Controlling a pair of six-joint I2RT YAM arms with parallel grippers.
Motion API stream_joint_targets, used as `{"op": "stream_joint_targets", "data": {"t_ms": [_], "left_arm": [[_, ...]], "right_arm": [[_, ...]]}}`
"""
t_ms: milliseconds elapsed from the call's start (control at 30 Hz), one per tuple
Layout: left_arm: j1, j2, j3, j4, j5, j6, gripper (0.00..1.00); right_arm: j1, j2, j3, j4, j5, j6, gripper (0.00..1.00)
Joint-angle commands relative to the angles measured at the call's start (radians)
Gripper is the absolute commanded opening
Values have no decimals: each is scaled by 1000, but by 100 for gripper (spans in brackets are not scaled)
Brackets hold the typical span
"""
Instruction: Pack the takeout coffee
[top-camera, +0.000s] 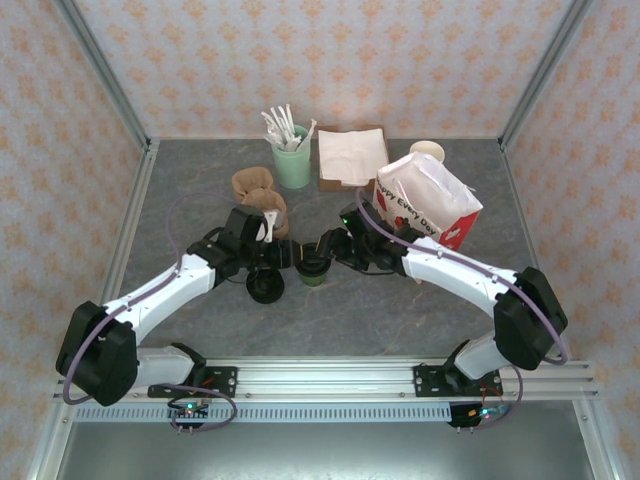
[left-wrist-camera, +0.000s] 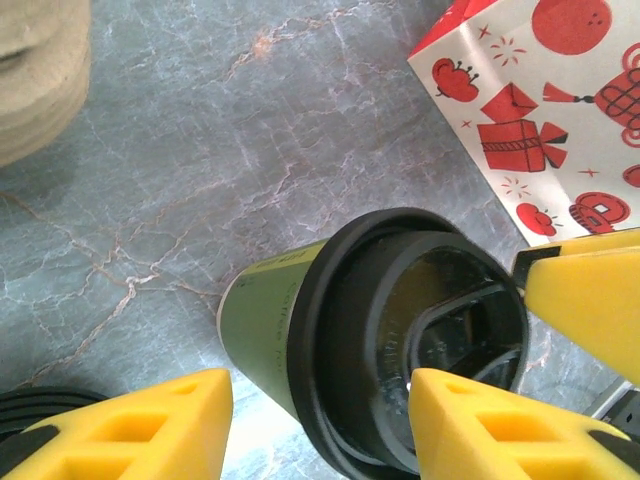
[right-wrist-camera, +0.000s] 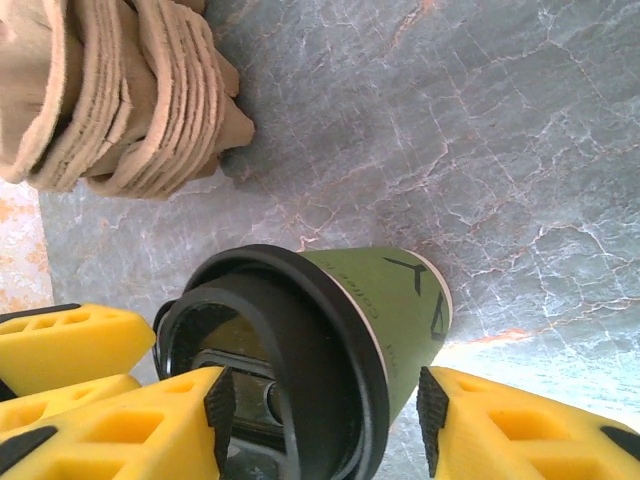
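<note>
Enclosure: three walls (top-camera: 330, 60) papered in pale peach with a small repeating motif, and bare metal posts (top-camera: 100, 70) in the back corners.

Surface: table (top-camera: 330, 325) in grey-green stone look with pale and rusty veins, matte, with a bright patch of glare beside the cup in both wrist views. A metal rail (top-camera: 330, 378) runs along the near edge and carries both arm bases.

Objects, largest first:
- red-and-white gift bag (top-camera: 430, 200), right of centre, leaning
- stack of white napkins (top-camera: 352, 152) at the back, centre
- brown pulp cup carriers (top-camera: 262, 195), nested, left of centre
- mint-green cup (top-camera: 293, 165) holding white stirrers (top-camera: 285, 125), at the back, left of the napkins
- takeout coffee (top-camera: 312, 270): upright in the middle of the table, in front of the carriers and near the bag's left corner, dark olive wall, black lid (right-wrist-camera: 320, 330) on top
- loose black lid (top-camera: 265, 288) just to its left

Left gripper (left-wrist-camera: 320, 380): yellow fingers spread, one over the cup's lid and the other off to its side. Cannot tell if the first presses on it.
Right gripper (right-wrist-camera: 322, 385): fingers spread likewise from the opposite side, with a sliver of table showing between one pad and the cup wall. Cannot tell if it grips
</note>
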Motion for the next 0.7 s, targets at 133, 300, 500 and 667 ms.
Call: {"op": "stream_joint_targets", "data": {"t_ms": [133,300,500,667], "left_arm": [[36,-42,131,-133,-59,15,53],[122,-79,193,-184,-138,-5,56],[259,-83,199,-179,-190,-39,57],[354,-23,189,-111,-131,-107,57]], "right_arm": [[-2,21,96,-63,32,-33,54],[-2,42,176,-77,28,-48,53],[0,96,275,-78,-3,-53,52],[0,119,315,-71,-22,-43,51]]}}
